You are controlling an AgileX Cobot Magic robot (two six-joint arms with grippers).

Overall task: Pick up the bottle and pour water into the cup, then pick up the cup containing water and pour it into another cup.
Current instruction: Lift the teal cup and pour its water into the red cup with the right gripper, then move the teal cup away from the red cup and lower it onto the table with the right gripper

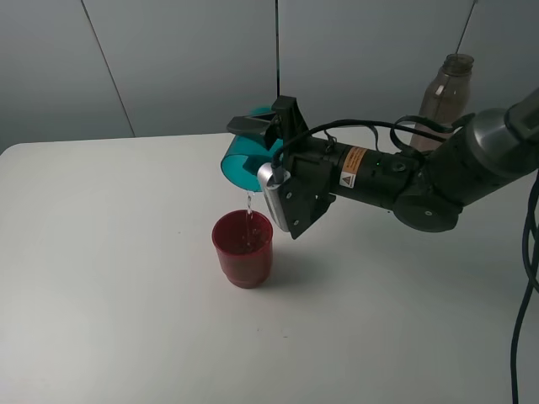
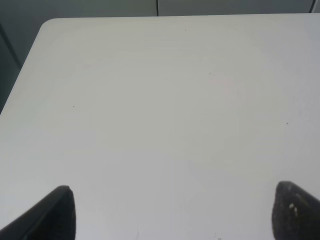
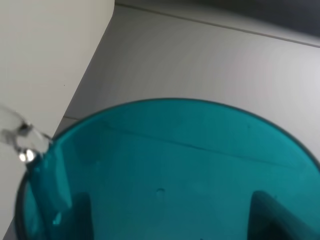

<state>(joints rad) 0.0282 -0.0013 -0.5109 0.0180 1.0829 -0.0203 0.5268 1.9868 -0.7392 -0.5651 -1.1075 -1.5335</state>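
My right gripper (image 1: 263,133) is shut on the teal cup (image 1: 244,160) and holds it tipped on its side above the dark red cup (image 1: 243,247). A thin stream of water (image 1: 250,206) falls from the teal cup's rim into the red cup, which stands upright on the table. In the right wrist view the teal cup (image 3: 170,175) fills the frame between the fingers, with water (image 3: 22,137) leaving its rim. The grey-brown bottle (image 1: 444,99) stands upright at the back right, behind the right arm. My left gripper (image 2: 172,212) is open over bare table, holding nothing.
The white table (image 1: 101,278) spreads wide around the red cup. Its back edge meets a grey wall. A black cable (image 1: 526,286) hangs at the far right edge.
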